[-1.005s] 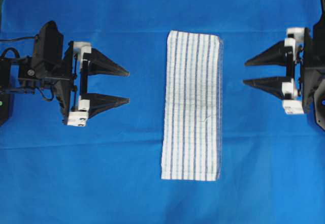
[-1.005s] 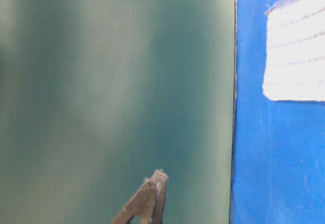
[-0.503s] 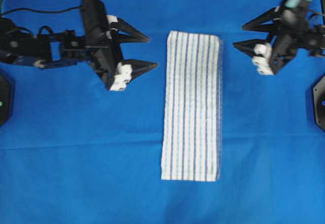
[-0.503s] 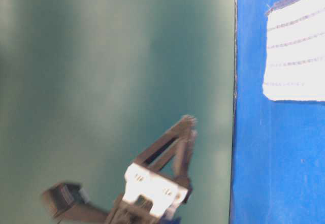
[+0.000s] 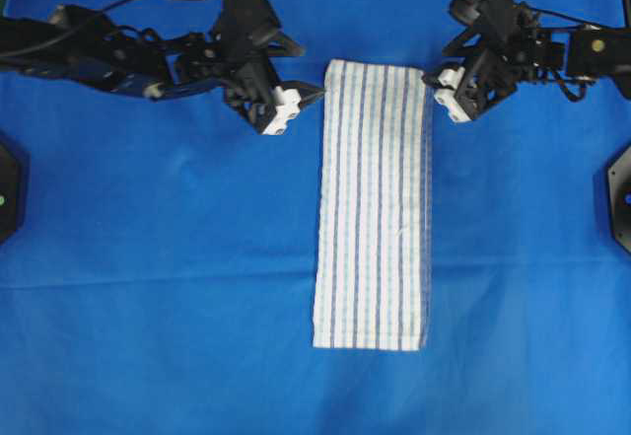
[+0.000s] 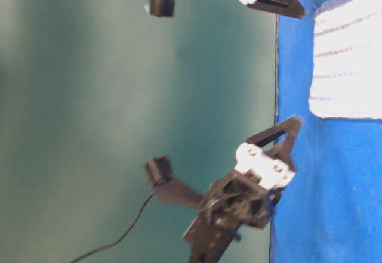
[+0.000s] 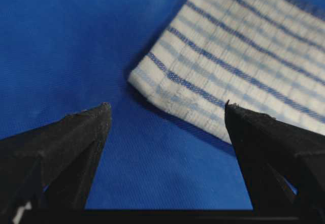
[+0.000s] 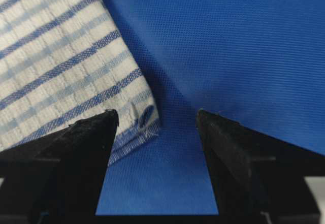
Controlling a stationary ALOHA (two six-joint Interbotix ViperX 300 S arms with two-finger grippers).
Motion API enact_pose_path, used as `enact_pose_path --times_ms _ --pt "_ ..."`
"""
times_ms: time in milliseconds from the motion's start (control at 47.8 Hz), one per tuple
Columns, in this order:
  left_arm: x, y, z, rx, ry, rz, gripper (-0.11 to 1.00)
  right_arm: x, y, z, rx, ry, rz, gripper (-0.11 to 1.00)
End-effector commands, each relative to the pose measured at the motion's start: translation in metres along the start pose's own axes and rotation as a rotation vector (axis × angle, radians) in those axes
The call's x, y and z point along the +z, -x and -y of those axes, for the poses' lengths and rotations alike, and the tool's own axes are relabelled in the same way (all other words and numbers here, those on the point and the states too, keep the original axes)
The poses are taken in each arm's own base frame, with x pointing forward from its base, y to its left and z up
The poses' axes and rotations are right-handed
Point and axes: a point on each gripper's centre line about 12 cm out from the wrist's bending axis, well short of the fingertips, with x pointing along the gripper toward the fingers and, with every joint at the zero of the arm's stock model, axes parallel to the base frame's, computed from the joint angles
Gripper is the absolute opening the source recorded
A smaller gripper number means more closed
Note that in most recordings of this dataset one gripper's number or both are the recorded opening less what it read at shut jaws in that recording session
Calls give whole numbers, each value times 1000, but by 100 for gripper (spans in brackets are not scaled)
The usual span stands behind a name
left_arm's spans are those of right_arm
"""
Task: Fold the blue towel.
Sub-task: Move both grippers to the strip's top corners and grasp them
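Both arms were swung in toward the far corners of the blue towel (image 5: 375, 203) within a second; the left gripper (image 5: 296, 80) was poised wide-fingered beside one far corner, the right gripper (image 5: 441, 78) equally spread at the other; nothing was held; the towel was laid flat mid-surface on the blue cloth (image 5: 158, 287).

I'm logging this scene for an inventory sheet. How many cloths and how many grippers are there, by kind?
Striped towel: 1
Plain blue cloth covering the surface: 1
Grippers, both open: 2, the left gripper and the right gripper
Total: 4
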Motion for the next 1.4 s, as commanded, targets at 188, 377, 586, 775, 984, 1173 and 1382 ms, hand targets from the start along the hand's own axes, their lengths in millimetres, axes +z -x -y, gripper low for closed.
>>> enact_pose_path --times_ms 188,377,586,775,984,1173,1382 --pt "7 -21 -10 19 7 10 88 5 -21 0 17 -4 -1 65" --pt "-3 -33 -18 34 15 -16 88 0 -31 7 1 -14 -32 65" --pt "-12 -36 -18 38 15 -63 79 -5 -30 3 9 1 -42 62" --pt "-15 -36 -8 20 -24 -86 28 -10 -29 -7 29 30 -53 22" --pt "-12 -38 2 1 -94 -82 1 -8 -28 -8 30 31 -47 6" --pt "-4 -39 4 -2 -109 -68 1 -8 -27 -8 31 30 -46 6" --pt "17 -29 7 -6 -113 -44 1 3 -12 -9 30 29 2 6"
